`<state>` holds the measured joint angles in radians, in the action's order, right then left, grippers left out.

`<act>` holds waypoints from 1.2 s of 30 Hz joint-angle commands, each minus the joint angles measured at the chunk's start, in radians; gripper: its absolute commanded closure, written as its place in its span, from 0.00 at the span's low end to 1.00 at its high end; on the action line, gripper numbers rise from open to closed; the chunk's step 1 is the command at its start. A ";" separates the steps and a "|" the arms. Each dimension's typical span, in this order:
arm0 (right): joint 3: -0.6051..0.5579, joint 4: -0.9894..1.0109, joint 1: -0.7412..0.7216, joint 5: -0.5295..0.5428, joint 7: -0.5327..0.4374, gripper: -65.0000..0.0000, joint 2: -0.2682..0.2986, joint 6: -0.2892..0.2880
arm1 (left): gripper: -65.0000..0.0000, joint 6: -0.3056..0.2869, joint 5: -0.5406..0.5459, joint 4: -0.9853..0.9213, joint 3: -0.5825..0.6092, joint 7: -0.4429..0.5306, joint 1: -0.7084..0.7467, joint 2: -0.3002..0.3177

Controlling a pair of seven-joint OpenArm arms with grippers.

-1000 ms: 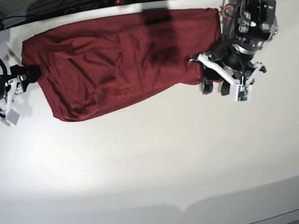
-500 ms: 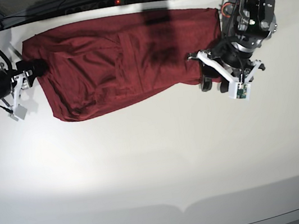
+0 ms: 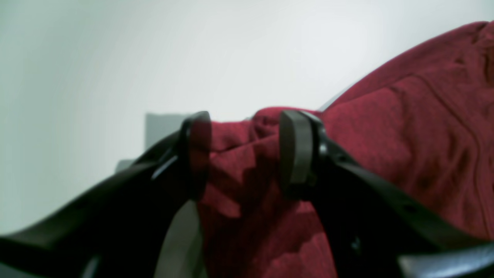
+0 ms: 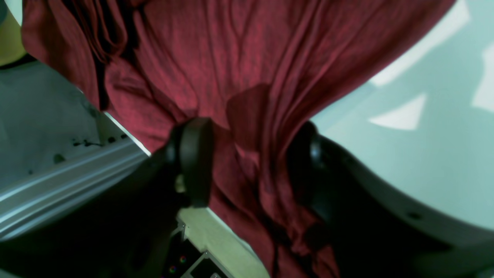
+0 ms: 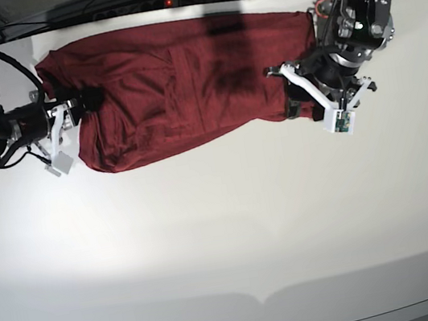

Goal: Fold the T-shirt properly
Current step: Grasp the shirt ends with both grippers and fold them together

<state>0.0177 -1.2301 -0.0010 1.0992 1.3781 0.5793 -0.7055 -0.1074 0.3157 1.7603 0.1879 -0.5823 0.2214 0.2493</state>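
Observation:
The dark red T-shirt lies spread in a wide, wrinkled band across the far part of the white table. My right gripper, on the left of the base view, is closing on the shirt's left edge. The right wrist view shows the cloth bunched loosely between the gripper's jaws. My left gripper is at the shirt's lower right corner. The left wrist view shows a hump of cloth filling the gap between the gripper's jaws.
Cables and dark gear run along the table's far edge, just behind the shirt. An aluminium rail beside the table shows in the right wrist view. Bare table lies in front of the shirt.
My right gripper has moved to the right, over the shirt's left edge. My left gripper has shifted slightly up and left onto the lower right corner.

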 commanded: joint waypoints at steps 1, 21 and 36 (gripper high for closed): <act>-0.006 0.003 0.004 -0.051 0.018 0.57 0.008 0.007 | 0.57 -0.004 0.007 0.020 -0.004 0.026 -0.005 0.004; -0.004 -0.203 -0.001 0.159 -0.033 1.00 0.022 0.007 | 0.57 -0.003 -0.001 0.020 -0.030 0.075 0.138 0.198; -0.004 -0.538 -0.002 0.044 -0.047 1.00 -0.278 0.007 | 0.57 -0.004 -0.011 0.020 -0.083 0.135 0.194 0.203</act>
<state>0.0074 -1.7493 0.0116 1.1172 1.3510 0.2943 -0.6968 -0.1108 0.3073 1.7611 0.1120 -0.4706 0.4183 0.4404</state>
